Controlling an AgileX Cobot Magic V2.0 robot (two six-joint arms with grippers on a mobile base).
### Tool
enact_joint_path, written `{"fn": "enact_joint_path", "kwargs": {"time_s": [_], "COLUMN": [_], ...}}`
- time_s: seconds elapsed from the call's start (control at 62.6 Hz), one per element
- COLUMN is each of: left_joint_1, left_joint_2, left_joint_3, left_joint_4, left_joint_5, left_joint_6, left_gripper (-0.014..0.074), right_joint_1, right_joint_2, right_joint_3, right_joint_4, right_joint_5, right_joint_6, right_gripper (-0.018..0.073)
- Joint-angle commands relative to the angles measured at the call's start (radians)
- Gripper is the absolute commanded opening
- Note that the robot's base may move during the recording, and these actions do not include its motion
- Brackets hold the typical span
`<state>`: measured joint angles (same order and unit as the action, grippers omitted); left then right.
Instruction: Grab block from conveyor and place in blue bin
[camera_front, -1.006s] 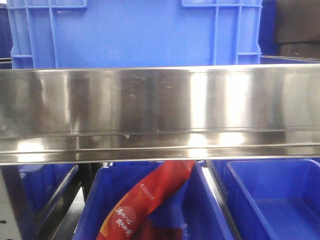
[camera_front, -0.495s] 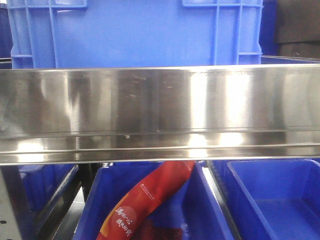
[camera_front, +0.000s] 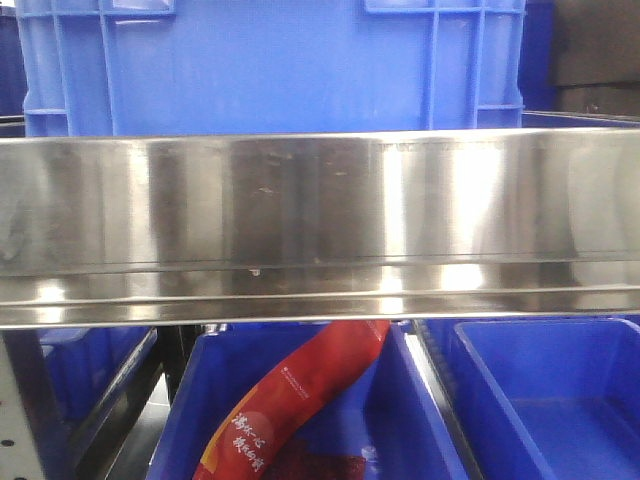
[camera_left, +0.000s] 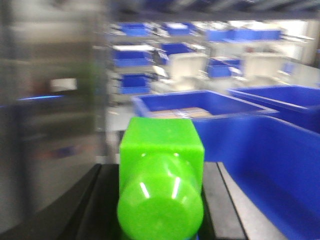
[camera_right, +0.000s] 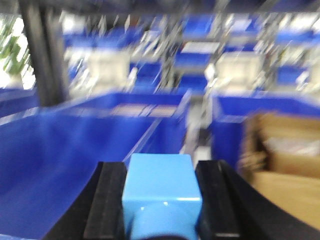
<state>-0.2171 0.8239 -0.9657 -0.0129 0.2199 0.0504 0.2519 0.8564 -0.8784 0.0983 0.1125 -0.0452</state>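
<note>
- Gripping a bright green plastic block (camera_left: 160, 150), the left tool (camera_left: 159, 210) has its two black fingers (camera_left: 102, 200) closed flat against the block's sides; the block's near end is rounded and glossy, its far end square.
- Just right of the green block rises the plain wall of a deep blue plastic bin (camera_left: 265, 165); beyond the green block stands a second open blue bin (camera_left: 200, 102), and the racks of blue bins further back are blurred.
- The right tool (camera_right: 161, 200) is closed in the same way on a light blue plastic block (camera_right: 161, 180), black pads (camera_right: 111, 200) pressed to both sides.
- Left of the light blue block lies a large blue bin's wall (camera_right: 65, 160); to the right is a brown cardboard box (camera_right: 285, 165). This view is blurred.
- In the front view a polished steel band (camera_front: 320, 200) spans the width, a tall ribbed blue crate (camera_front: 270, 70) above it and open blue bins (camera_front: 560, 400) below, one holding a red printed packet (camera_front: 300, 400).
</note>
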Motion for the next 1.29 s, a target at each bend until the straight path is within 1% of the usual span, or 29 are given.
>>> {"fn": "enact_joint_path", "kwargs": {"time_s": [0.0, 0.064, 0.144, 0.239, 0.271, 0.303, 0.319, 0.351, 0.399, 0.447, 0.527, 0.623, 0.862, 0.91, 0.942, 0.974, 1.022, 1.038, 1.101, 1.117, 1.149, 1.197, 1.277], "left_joint_1": [-0.109, -0.17, -0.238, -0.288, -0.299, -0.304, -0.304, -0.304, -0.304, -0.304, -0.304, -0.304, -0.304, -0.304, -0.304, -0.304, -0.304, -0.304, -0.304, -0.304, -0.304, -0.304, -0.304], "left_joint_2": [0.055, 0.086, 0.136, 0.213, 0.244, 0.269, 0.288, 0.314, 0.36, 0.405, 0.478, 0.542, 0.586, 0.586, 0.586, 0.586, 0.588, 0.588, 0.588, 0.588, 0.588, 0.588, 0.588], "left_joint_3": [-0.045, -0.052, -0.052, -0.052, -0.06, -0.07, -0.081, -0.099, -0.145, -0.195, -0.279, -0.345, -0.363, -0.363, -0.363, -0.363, -0.363, -0.363, -0.363, -0.363, -0.363, -0.363, -0.363], "left_joint_4": [-0.002, 0.0, 0.0, 0.0, 0.0, -0.018, -0.034, -0.09, -0.18, -0.216, -0.213, -0.21, -0.21, -0.21, -0.21, -0.21, -0.21, -0.21, -0.21, -0.21, -0.21, -0.21, -0.21], "left_joint_5": [-0.013, -0.056, -0.151, -0.269, -0.288, -0.29, -0.288, -0.276, -0.226, -0.179, -0.123, -0.078, 0.003, 0.007, 0.007, 0.009, 0.011, 0.014, 0.021, 0.021, 0.026, 0.025, 0.025], "left_joint_6": [-0.002, -0.002, -0.002, -0.002, -0.002, -0.002, -0.002, -0.002, -0.002, -0.002, -0.002, -0.002, -0.002, -0.002, -0.002, -0.002, -0.002, -0.002, -0.002, -0.002, -0.002, -0.002, -0.002], "left_gripper": [-0.0111, -0.0111, -0.0111, -0.0111, -0.0111, -0.0111, -0.0111, -0.0111, -0.0111, -0.0111, -0.0111, -0.0111, -0.0111, -0.0111, -0.0111, -0.0111, -0.0111, -0.0111, -0.0111, -0.0109, -0.0099, -0.0062, 0.0053], "right_joint_1": [0.035, 0.063, 0.102, 0.155, 0.176, 0.192, 0.204, 0.224, 0.251, 0.272, 0.296, 0.296, 0.296, 0.296, 0.296, 0.296, 0.296, 0.296, 0.296, 0.296, 0.296, 0.296, 0.296], "right_joint_2": [0.062, 0.086, 0.114, 0.149, 0.162, 0.179, 0.188, 0.202, 0.226, 0.247, 0.299, 0.361, 0.458, 0.465, 0.465, 0.468, 0.471, 0.471, 0.477, 0.479, 0.482, 0.488, 0.492], "right_joint_3": [-0.035, -0.042, -0.041, -0.041, -0.045, -0.051, -0.058, -0.072, -0.106, -0.132, -0.181, -0.223, -0.278, -0.281, -0.283, -0.284, -0.284, -0.284, -0.284, -0.284, -0.284, -0.284, -0.284], "right_joint_4": [0.0, 0.036, 0.076, 0.076, 0.076, 0.076, 0.076, 0.076, 0.076, 0.076, 0.076, 0.076, 0.076, 0.076, 0.076, 0.076, 0.076, 0.076, 0.076, 0.076, 0.076, 0.076, 0.076], "right_joint_5": [-0.003, -0.033, -0.085, -0.164, -0.199, -0.222, -0.231, -0.234, -0.234, -0.232, -0.23, -0.23, -0.187, -0.187, -0.187, -0.19, -0.188, -0.188, -0.181, -0.178, -0.173, -0.165, -0.157], "right_joint_6": [0.0, 0.0, 0.0, 0.0, 0.0, 0.0, 0.0, 0.0, 0.0, 0.0, 0.0, 0.0, 0.0, 0.0, 0.0, 0.0, 0.0, 0.0, 0.0, 0.0, 0.0, 0.0, 0.0], "right_gripper": [-0.0162, -0.0162, -0.0162, -0.0162, -0.0162, -0.0162, -0.0162, -0.0162, -0.0162, -0.0162, -0.0162, -0.0162, -0.016, -0.0145, -0.0119, -0.0071, 0.0025, 0.0075, 0.0218, 0.0273, 0.0343, 0.0463, 0.0563]}}
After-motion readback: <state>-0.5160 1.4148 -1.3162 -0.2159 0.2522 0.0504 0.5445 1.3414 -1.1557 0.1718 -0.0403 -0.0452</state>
